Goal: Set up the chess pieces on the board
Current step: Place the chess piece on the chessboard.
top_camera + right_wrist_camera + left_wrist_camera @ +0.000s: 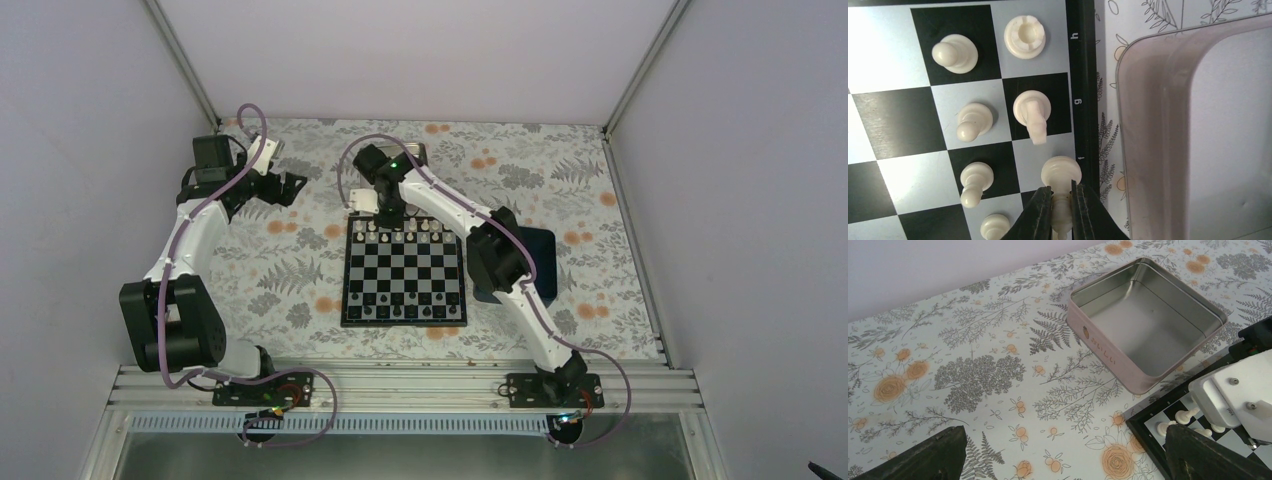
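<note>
**Right jaws clamped on a white piece at the board's far row; left jaws wide, holding nothing**

Your right jaws are all but closed and pinch the slim upper part of one white piece (pixel 1061 172). Its round base sits over the back-row square lettered f, next to the board's black border. I cannot tell whether it touches the square, nor what kind of piece it is. On the same row a knight (pixel 1032 112) stands on g and a rook (pixel 1024 36) on h. Pawns (pixel 973 122) stand on the row in front of them.

The board (pixel 404 272) lies flat at the middle of the flowered worktop (pixel 300 270). White chess pieces (pixel 400 232) line its two far rows and dark pieces (pixel 404 312) its two near rows. A pink metal tin (pixel 1148 322) sits just beyond the board's far edge, not touching it. A dark blue tray (pixel 545 255) lies just beside the board's right edge, partly under your right arm.

Your left jaws stand wide apart and grip nothing. They hang above the worktop to the left of the tin, near the board's far left corner.
</note>
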`<state>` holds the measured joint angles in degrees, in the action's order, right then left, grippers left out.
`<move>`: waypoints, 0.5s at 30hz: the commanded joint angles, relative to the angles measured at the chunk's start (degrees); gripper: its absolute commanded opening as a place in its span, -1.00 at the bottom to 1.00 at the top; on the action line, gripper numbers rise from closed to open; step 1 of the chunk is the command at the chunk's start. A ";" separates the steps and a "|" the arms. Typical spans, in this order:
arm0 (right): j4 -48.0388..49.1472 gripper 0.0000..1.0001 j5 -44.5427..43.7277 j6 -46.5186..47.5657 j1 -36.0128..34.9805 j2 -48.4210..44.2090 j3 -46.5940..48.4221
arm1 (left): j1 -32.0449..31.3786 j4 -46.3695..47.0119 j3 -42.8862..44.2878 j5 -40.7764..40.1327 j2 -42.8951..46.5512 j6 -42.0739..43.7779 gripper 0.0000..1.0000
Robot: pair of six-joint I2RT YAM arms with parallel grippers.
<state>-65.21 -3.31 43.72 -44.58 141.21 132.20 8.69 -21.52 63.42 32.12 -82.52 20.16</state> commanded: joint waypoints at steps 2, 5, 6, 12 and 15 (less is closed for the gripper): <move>-0.45 -0.81 1.41 0.38 -0.33 0.82 -1.14 | 0.45 1.22 -0.65 1.63 0.98 0.67 0.96; -0.09 -0.80 1.46 0.39 -0.33 0.99 -1.35 | 0.45 1.25 -0.69 1.63 0.96 0.67 0.96; -0.18 -0.79 1.27 0.46 -0.33 1.10 -1.27 | 0.45 1.22 -0.61 1.63 0.97 0.67 0.96; 0.07 -0.77 2.24 0.47 -0.49 0.89 -1.47 | 0.41 1.37 -0.67 1.63 0.79 0.72 0.96; -0.09 -0.76 2.38 0.57 -0.72 0.96 -1.42 | 0.42 1.36 -0.65 1.63 0.72 0.75 0.96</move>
<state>-65.23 -2.13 43.88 -44.60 141.67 131.31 8.69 -21.52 63.42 32.16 -82.52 20.18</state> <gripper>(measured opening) 0.118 0.981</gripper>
